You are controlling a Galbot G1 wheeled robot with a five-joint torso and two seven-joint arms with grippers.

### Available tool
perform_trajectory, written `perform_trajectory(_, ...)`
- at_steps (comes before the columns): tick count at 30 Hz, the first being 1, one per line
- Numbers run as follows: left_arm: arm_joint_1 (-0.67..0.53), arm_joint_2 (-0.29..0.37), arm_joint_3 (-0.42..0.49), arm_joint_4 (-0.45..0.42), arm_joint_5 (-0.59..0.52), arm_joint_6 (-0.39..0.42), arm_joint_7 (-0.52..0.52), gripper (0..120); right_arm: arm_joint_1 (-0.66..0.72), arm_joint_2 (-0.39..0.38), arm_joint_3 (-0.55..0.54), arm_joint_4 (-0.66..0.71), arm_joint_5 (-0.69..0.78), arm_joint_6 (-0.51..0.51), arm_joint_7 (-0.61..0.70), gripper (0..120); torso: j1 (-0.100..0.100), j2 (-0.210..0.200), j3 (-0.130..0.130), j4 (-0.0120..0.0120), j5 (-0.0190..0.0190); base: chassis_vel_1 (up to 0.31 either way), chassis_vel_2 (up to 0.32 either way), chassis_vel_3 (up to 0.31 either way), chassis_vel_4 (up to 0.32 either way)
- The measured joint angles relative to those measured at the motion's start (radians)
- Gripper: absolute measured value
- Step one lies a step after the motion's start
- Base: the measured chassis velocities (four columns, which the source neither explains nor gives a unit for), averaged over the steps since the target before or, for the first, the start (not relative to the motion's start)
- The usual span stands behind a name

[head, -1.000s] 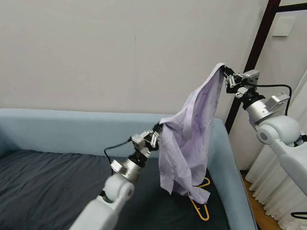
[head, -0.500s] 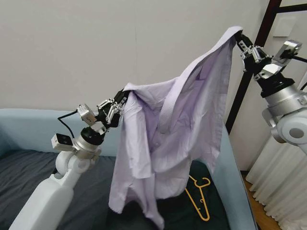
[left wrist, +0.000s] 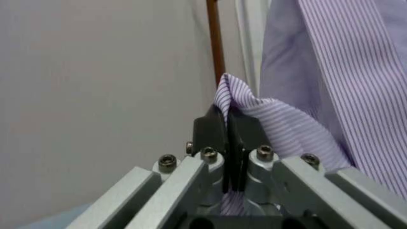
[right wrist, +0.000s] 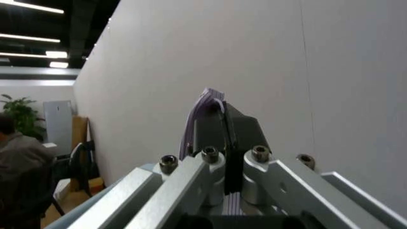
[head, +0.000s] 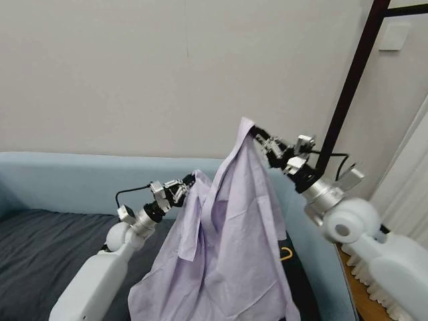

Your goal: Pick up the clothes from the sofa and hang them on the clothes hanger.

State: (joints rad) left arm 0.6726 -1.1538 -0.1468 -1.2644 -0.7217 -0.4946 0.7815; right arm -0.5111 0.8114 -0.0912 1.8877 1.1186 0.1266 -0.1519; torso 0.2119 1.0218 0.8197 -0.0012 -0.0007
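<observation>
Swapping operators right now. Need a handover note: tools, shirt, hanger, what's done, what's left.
Left tool: shut on a pinched fold of the shirt, above the sofa.
Right tool: shut on another edge of the shirt, higher than the left.
Shirt: hangs spread between the two tools. Its lower part runs out of the head view, so I cannot tell whether it clears the seat.
Yellow hanger: on the sofa behind the shirt, mostly hidden.
Done: shirt picked up.
Left: putting the shirt on the hanger, not yet begun.
</observation>
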Motion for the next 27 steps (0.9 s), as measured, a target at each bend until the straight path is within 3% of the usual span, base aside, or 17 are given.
perform_trajectory(4, 0.070, -0.020, 0.003, 0.050, 0.196, -0.072, -0.222, 23, -0.001, 0.055, -0.017, -0.068, -0.028, 0.011, -0.008, 0, 0.000, 0.000, 0.000, -0.0002, -0.0001, 0.000, 0.000, 0.000, 0.000)
perform_trajectory(5, 0.070, -0.020, 0.003, 0.050, 0.196, -0.072, -0.222, 23, -0.001, 0.055, -0.017, -0.068, -0.028, 0.011, -0.008, 0, 0.000, 0.000, 0.000, -0.0002, -0.0001, 0.000, 0.000, 0.000, 0.000)
perform_trajectory(7, 0.121, -0.017, -0.015, 0.055, 0.302, -0.081, -0.331, 32, 0.001, 0.075, -0.016, -0.083, -0.029, 0.013, -0.013, 0, 0.000, 0.000, 0.000, 0.0000, -0.0002, 0.000, 0.000, 0.000, 0.000)
perform_trajectory(13, 0.228, 0.033, -0.078, 0.049, 0.364, -0.115, -0.409, 55, 0.005, 0.106, -0.002, -0.097, -0.028, 0.014, -0.029, 0, 0.000, 0.000, 0.000, 0.0001, -0.0002, 0.000, 0.000, 0.000, 0.000)
perform_trajectory(15, 0.250, 0.044, -0.088, 0.036, 0.363, -0.128, -0.410, 58, 0.005, 0.110, 0.000, -0.098, -0.029, 0.014, -0.030, 0, 0.000, 0.000, 0.000, 0.0002, 0.0000, 0.000, 0.000, 0.000, 0.000)
perform_trajectory(18, 0.321, 0.064, -0.135, -0.033, 0.333, -0.155, -0.385, 72, 0.008, 0.121, 0.001, -0.105, -0.037, 0.014, -0.032, 0, 0.000, 0.000, 0.000, 0.0002, 0.0000, 0.000, 0.000, 0.000, 0.000)
perform_trajectory(21, 0.369, 0.062, -0.183, -0.101, 0.303, -0.181, -0.315, 81, 0.010, 0.128, 0.002, -0.116, -0.049, 0.015, -0.034, 0, 0.000, 0.000, 0.000, 0.0001, 0.0000, 0.000, 0.000, 0.000, 0.000)
perform_trajectory(24, 0.410, 0.055, -0.232, -0.166, 0.292, -0.221, -0.181, 95, 0.005, 0.129, 0.012, -0.132, -0.064, 0.016, -0.034, 0, 0.000, 0.000, 0.000, -0.0001, 0.0002, 0.000, 0.000, 0.000, 0.000)
perform_trajectory(27, 0.444, 0.052, -0.248, -0.199, 0.300, -0.244, -0.093, 99, 0.002, 0.128, 0.022, -0.147, -0.071, 0.019, -0.033, 0, 0.000, 0.000, 0.000, -0.0005, 0.0002, 0.000, 0.000, 0.000, 0.000)
